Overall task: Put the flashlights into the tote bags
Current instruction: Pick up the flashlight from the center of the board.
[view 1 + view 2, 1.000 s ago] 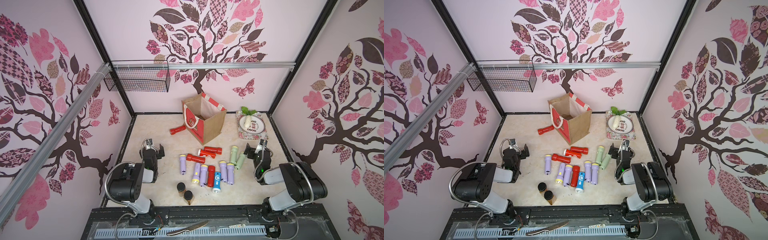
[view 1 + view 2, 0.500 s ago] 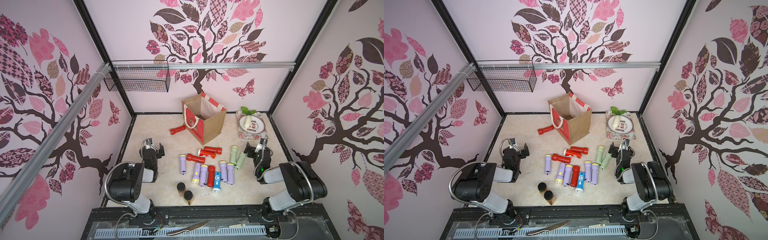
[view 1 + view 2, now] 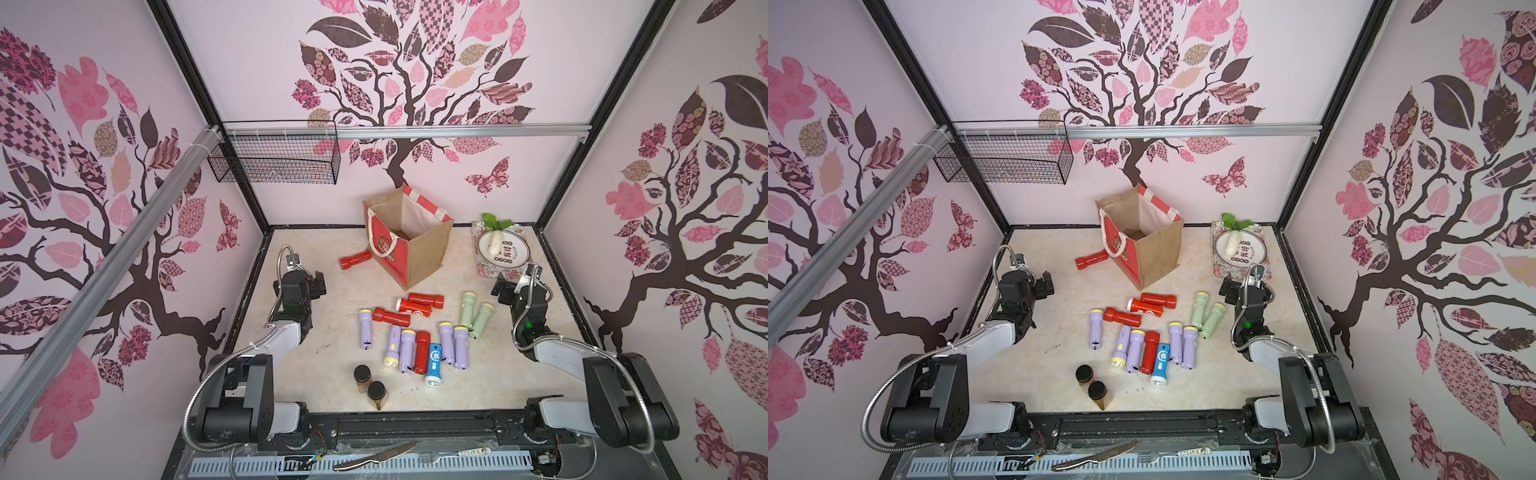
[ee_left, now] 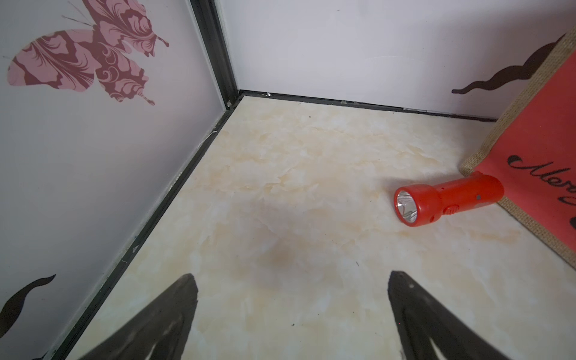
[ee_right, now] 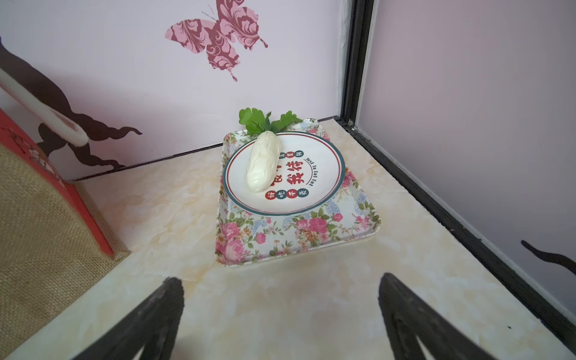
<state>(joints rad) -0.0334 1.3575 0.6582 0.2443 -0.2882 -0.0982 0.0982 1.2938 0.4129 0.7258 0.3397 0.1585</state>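
Note:
The tan tote bag [image 3: 428, 253] [image 3: 1158, 253] stands open at the back centre, red panel facing left. One red flashlight [image 3: 355, 259] [image 4: 448, 199] lies against that panel. Several more flashlights lie loose mid-table: red [image 3: 390, 317], lilac [image 3: 365, 330], pale green [image 3: 467, 307] and a blue one [image 3: 433, 363]. My left gripper [image 3: 318, 283] [image 4: 290, 277] hangs open and empty at the left, short of the lone red flashlight. My right gripper [image 3: 502, 289] [image 5: 280, 280] is open and empty at the right, facing the back corner, beside the green pair.
Two brown jars with black lids [image 3: 370, 384] stand near the front edge. A floral tray [image 3: 494, 272] [image 5: 296, 243] with a plate and a white radish sits back right. A black wire basket [image 3: 276, 160] hangs on the back left wall.

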